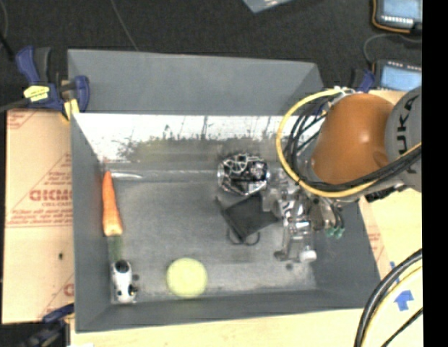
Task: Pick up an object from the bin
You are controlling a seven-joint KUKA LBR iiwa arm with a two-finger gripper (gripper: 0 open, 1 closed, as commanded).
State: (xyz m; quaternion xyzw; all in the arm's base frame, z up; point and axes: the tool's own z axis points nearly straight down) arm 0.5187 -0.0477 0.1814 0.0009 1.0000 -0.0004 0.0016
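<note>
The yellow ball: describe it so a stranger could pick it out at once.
Find the grey bin and look along its near edge, at the bottom of the camera view. Left of the middle, the ball lies on the floor, just right of a small white and black thing in the corner. It alone is round and pale yellow-green.

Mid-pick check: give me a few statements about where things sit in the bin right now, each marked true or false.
1. The yellow-green ball lies near the lower wall of the bin. True.
2. The orange carrot-shaped thing lies by the right wall. False: it lies along the left wall.
3. The gripper is at the bin's right side, apart from the ball. True.
4. The black flat piece rests on the ball. False: it lies mid-bin, just below the silver-and-black tangle.
5. A small white-and-black thing sits in the lower left corner. True.
</note>
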